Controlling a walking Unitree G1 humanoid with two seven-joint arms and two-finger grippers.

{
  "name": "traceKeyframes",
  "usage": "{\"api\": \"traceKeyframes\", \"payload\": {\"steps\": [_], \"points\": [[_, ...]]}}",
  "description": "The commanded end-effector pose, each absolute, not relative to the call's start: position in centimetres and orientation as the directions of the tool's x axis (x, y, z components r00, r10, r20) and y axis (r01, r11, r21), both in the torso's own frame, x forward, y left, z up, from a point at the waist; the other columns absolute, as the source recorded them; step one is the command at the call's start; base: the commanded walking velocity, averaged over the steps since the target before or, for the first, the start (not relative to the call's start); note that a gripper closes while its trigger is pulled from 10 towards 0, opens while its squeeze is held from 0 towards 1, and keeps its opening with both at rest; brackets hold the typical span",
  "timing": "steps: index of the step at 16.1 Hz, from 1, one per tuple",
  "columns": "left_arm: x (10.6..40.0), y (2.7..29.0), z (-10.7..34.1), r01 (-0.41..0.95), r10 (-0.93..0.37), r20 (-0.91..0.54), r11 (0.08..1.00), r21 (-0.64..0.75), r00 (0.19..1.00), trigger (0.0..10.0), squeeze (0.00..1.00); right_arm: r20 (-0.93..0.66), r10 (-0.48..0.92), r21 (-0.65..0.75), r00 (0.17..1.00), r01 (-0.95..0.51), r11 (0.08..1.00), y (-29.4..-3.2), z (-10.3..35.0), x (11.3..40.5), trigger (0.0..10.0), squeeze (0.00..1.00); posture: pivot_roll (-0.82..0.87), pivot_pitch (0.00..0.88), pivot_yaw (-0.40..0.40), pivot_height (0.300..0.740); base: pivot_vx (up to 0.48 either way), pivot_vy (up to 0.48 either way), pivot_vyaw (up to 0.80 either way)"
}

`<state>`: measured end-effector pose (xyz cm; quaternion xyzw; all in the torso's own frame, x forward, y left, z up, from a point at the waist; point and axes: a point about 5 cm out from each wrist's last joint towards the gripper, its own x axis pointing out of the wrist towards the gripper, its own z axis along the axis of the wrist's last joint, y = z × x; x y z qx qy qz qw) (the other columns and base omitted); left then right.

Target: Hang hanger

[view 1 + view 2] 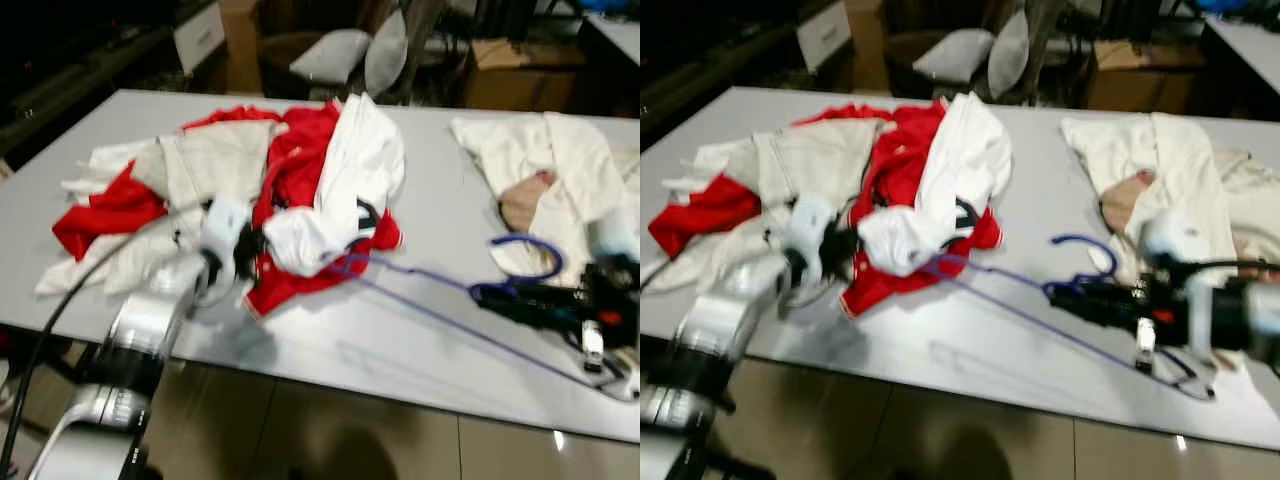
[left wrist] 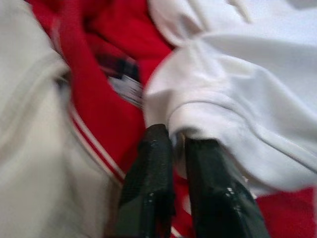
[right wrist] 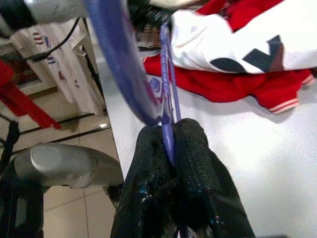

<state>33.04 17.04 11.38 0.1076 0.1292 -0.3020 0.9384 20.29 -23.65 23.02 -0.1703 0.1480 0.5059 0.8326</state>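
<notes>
Left eye view: a pale grey flat-topped table [image 1: 420, 330] is serving as the landmark for all positions. A heap of red and white garments [image 1: 250, 190] is lying on the table's left half, and a spread of cream-white clothing [image 1: 545, 170] is lying toward its far right corner. Beyond the table's far edge, a grey cushion [image 1: 335, 52] is resting in a dim area beside brown cardboard boxes [image 1: 505, 68]. Beige floor tiles [image 1: 330, 430] are showing below the table's near edge.

The thin purple wire hanger [image 1: 455, 315] is lying low across the table's right half, between the two clothing piles. Its curved hook [image 1: 530, 255] is pointing toward the cream-white clothing, and its far shoulder is reaching to the edge of a white folded garment [image 1: 305, 240] at the heap's near side; the triangular frame is looking bent and elongated.

The right gripper [image 3: 171, 144] is sitting over the table's near right edge, with both black fingers pressed together on the hanger's wire just below the hook. The left gripper [image 2: 177, 141] is reaching over the table's near left edge into the heap, its fingers pinching a fold of the white garment, with a red striped garment [image 2: 99, 114] lying directly beneath.
</notes>
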Motion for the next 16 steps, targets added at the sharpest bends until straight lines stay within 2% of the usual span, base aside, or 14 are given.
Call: {"api": "traceKeyframes", "payload": {"steps": [1, 2, 4, 7, 9, 10, 13, 14, 15, 16], "points": [[32.8, 17.1, 12.3, 0.611, -0.564, -0.277, 0.782, 0.123, 0.778, 10.0, 1.0, -0.387, 0.795, -0.154, 0.467, -0.883, 0.443, -23.6, 23.7, 20.0, 10.0, 0.0, -0.01, 0.0, 0.096, 0.74, 0.0, 0.0, 0.0], [32.2, 17.1, 12.5, 0.625, -0.58, -0.269, 0.77, 0.125, 0.769, 10.0, 1.0, -0.391, 0.773, -0.151, 0.499, -0.864, 0.481, -23.7, 23.3, 20.1, 10.0, 0.0, -0.01, 0.0, 0.093, 0.74, 0.0, 0.0, 0.0], [30.1, 17.9, 15.4, 0.578, -0.556, -0.156, 0.778, 0.248, 0.816, 10.0, 1.0, -0.352, 0.721, -0.092, 0.597, -0.788, 0.608, -23.2, 21.4, 20.4, 10.0, 0.0, 0.0, 0.0, 0.073, 0.74, 0.0, 0.0, 0.0], [28.6, 18.8, 17.5, 0.551, -0.541, -0.119, 0.786, 0.28, 0.833, 10.0, 1.0, -0.302, 0.704, -0.043, 0.643, -0.747, 0.664, -22.2, 20.7, 20.4, 10.0, 0.0, 0.03, 0.0, 0.065, 0.74, 0.0, 0.0, 0.0], [27.3, 18.6, 20.8, 0.615, -0.622, -0.034, 0.763, 0.198, 0.782, 10.0, 1.0, -0.267, 0.581, 0.024, 0.769, -0.597, 0.802, -21.4, 19.5, 21.2, 10.0, 0.0, 0.01, 0.0, 0.079, 0.74, 0.0, 0.0, 0.0], [28.0, 18.4, 22.2, 0.565, -0.581, 0.066, 0.807, 0.172, 0.811, 10.0, 1.0, -0.242, 0.512, 0.035, 0.824, -0.52, 0.854, -21.0, 19.2, 21.5, 10.0, 0.0, 0.0, 0.0, 0.069, 0.74, 0.0, 0.0, 0.0], [29.1, 18.0, 22.9, 0.459, -0.47, 0.109, 0.882, 0.109, 0.876, 10.0, 1.0, -0.108, 0.396, 0.057, 0.912, -0.392, 0.918, -19.9, 19.7, 22.7, 10.0, 0.0, 0.0, 0.02, 0.031, 0.74, 0.0, 0.0, 0.0], [29.1, 17.1, 21.5, 0.394, -0.399, 0.079, 0.916, 0.072, 0.914, 10.0, 0.81, -0.081, 0.311, 0.079, 0.947, -0.305, 0.949, -18.7, 19.4, 23.5, 10.0, 0.0, -0.01, 0.023, 0.032, 0.74, 0.0, 0.0, 0.0], [28.9, 16.5, 20.6, 0.377, -0.379, 0.054, 0.925, 0.04, 0.924, 10.0, 0.53, -0.085, 0.268, 0.093, 0.96, -0.26, 0.961, -18.2, 19.1, 23.6, 10.0, 0.0, -0.03, 0.014, 0.027, 0.74, 0.0, 0.0, 0.0], [28.9, 14.0, 18.5, 0.351, -0.35, 0.045, 0.936, -0.016, 0.936, 10.0, 0.0, -0.143, 0.18, 0.196, 0.973, -0.15, 0.969, -17.5, 17.5, 22.9, 10.0, 0.0, -0.03, 0.0, 0.022, 0.74, 0.0, 0.0, 0.0]]}}
